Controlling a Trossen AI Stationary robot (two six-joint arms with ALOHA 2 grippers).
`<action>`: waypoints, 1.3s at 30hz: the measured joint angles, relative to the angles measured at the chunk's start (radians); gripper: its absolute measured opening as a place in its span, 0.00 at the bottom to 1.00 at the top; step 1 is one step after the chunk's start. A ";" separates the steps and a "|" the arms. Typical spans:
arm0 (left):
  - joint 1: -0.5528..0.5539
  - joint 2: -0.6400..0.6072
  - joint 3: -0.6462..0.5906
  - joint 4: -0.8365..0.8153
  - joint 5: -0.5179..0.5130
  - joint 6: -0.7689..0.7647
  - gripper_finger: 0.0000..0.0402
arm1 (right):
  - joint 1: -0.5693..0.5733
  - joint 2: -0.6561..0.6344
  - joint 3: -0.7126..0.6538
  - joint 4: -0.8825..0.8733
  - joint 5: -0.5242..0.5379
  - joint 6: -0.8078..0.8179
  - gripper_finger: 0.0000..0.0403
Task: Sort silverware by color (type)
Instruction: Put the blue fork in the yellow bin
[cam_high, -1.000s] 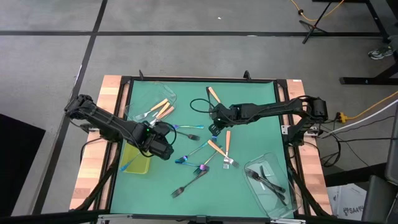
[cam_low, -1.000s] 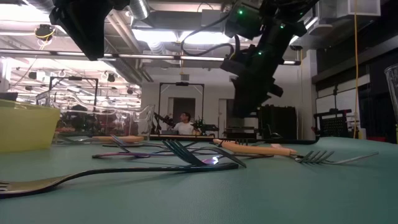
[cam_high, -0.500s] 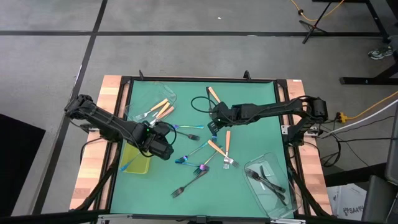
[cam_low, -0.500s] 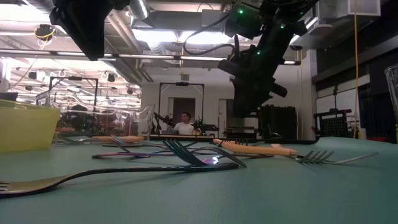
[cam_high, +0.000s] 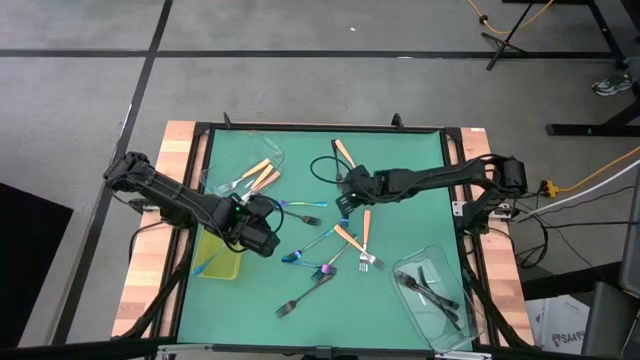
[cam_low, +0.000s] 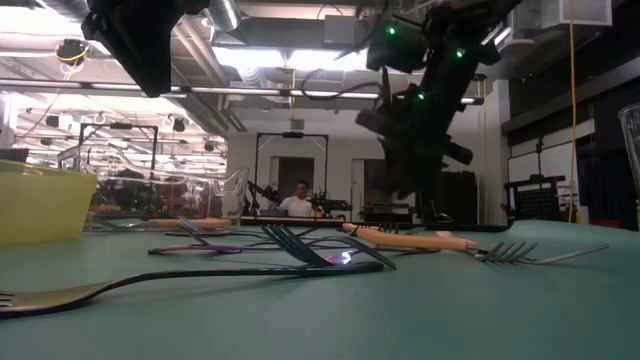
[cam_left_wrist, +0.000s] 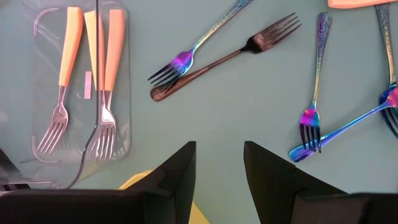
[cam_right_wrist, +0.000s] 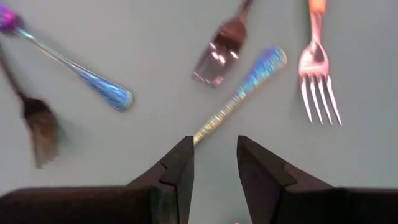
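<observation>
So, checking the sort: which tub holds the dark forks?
The tub at the mat's near right corner; the other tub, far left, holds orange-handled forks.

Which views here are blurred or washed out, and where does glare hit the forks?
Right wrist view: motion-smeared, worst on the dark fork, with a bright glint on the rainbow handle. Left wrist view: crisp, only soft reflections on the clear tub. Low view: ceiling lights blown out, nearest fork soft, arms dark silhouettes. High view: evenly lit, no harsh shadows on the green mat.
</observation>
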 joint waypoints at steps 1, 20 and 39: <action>0.000 0.000 0.000 0.000 0.000 0.000 0.32 | 0.000 0.000 -0.011 0.000 0.001 0.013 0.28; 0.000 0.001 0.000 0.002 -0.003 -0.001 0.32 | 0.000 0.035 -0.147 0.290 -0.001 0.027 0.28; 0.000 0.001 0.000 0.018 -0.006 0.000 0.32 | 0.000 0.142 -0.143 0.339 -0.018 0.014 0.26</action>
